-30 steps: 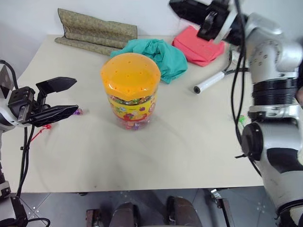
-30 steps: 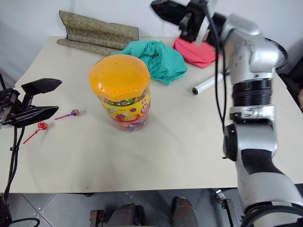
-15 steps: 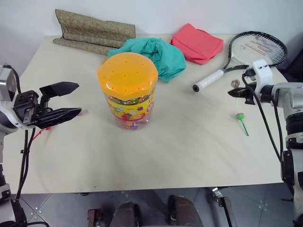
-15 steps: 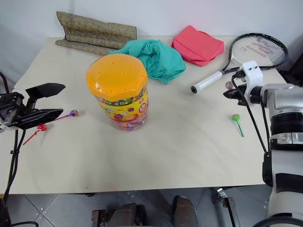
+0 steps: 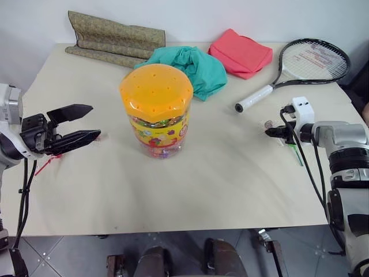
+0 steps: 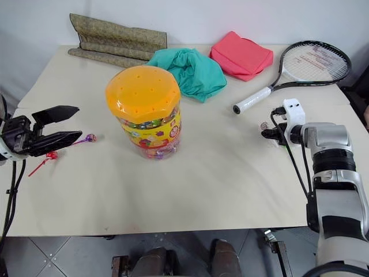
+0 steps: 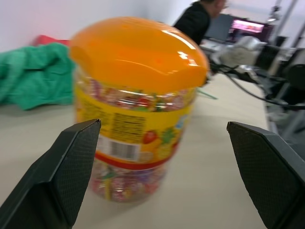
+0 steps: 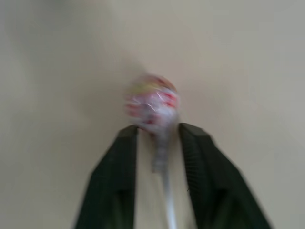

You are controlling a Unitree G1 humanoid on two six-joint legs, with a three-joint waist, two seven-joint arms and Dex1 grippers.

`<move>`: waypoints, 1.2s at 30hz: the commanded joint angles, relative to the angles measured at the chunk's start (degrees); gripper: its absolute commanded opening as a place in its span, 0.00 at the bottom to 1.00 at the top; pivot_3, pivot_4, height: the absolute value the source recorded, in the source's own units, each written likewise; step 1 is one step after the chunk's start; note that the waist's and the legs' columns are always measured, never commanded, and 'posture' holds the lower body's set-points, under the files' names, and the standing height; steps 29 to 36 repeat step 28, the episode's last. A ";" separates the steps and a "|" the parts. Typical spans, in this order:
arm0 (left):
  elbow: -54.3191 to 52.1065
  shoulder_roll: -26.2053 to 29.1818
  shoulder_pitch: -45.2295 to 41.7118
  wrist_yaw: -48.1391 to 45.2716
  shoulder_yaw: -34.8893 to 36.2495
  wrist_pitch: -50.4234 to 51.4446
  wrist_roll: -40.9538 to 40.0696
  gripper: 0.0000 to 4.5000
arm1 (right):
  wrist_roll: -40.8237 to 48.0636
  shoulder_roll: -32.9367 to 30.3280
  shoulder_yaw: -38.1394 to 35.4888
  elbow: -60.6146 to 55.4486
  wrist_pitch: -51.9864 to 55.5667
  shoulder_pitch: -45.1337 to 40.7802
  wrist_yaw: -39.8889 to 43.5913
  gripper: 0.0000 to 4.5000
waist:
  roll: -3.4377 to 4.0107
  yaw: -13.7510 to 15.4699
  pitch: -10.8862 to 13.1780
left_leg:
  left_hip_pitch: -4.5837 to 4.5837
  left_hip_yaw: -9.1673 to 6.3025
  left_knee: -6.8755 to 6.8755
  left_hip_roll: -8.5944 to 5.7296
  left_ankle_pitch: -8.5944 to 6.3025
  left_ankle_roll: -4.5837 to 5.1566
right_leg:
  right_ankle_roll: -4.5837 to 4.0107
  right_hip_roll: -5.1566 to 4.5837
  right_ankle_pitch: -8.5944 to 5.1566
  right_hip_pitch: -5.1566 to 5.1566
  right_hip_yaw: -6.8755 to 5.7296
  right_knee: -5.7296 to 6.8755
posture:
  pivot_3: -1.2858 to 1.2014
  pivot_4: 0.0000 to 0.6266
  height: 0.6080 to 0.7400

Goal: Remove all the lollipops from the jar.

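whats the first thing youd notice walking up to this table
The clear plastic jar with its domed orange lid and cartoon label stands upright mid-table, dwarfing everything else. Behind it lie a crumpled teal cloth, a folded coral-red cloth and a black racket with a white handle. Near the table's right edge, the right hand has a pink-wrapped lollipop between its parted fingers, while the open left hand points at the jar.

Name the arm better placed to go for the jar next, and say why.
Left. The left claw is open, empty and level with the jar, facing its side. The right claw is low over the table, with a lollipop between its fingers.
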 commanded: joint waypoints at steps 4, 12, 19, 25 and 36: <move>-4.32 0.99 8.54 1.97 2.54 0.19 2.32 1.00 | 7.71 -6.58 -7.00 -25.61 8.40 11.37 6.08 0.85 | 0.06 0.59 0.03 | 0.00 -0.16 -0.05 0.01 0.00 0.00 | 0.00 0.00 0.00 0.00 -0.01 0.01 | 0.52 0.24 1.00; -6.79 -1.14 13.11 1.71 4.59 -0.69 0.41 1.00 | 18.54 -10.14 -13.78 -53.42 -3.48 32.16 21.82 1.00 | 0.04 2.07 0.02 | -0.07 -0.09 0.06 0.00 -0.01 -0.01 | 0.00 0.01 0.00 -0.01 0.00 -0.06 | 0.52 0.24 1.00; -9.17 -3.11 19.98 0.61 5.67 0.57 -0.78 1.00 | 12.38 -7.03 -1.87 -50.44 -16.98 36.04 26.48 1.00 | 0.00 2.34 0.00 | 0.19 0.11 0.09 0.01 -0.01 -0.01 | 0.00 0.01 0.00 0.23 0.06 -0.12 | 0.52 0.24 1.00; -12.66 -6.13 25.46 0.91 6.46 -1.20 -0.86 1.00 | 13.36 -2.01 -1.03 -52.01 -16.38 36.38 22.58 1.00 | 0.00 2.60 0.00 | 0.19 0.08 0.08 0.01 -0.01 -0.02 | 0.00 0.01 0.00 0.23 0.05 -0.11 | 0.52 0.24 1.00; -15.47 -7.60 27.65 3.48 6.52 0.20 -1.36 1.00 | 14.13 -0.69 -1.81 -54.37 -15.39 38.01 20.05 1.00 | -0.02 2.61 -0.01 | 0.20 0.00 0.09 0.01 -0.01 -0.02 | 0.00 0.01 0.00 0.29 0.02 -0.12 | 0.52 0.24 1.00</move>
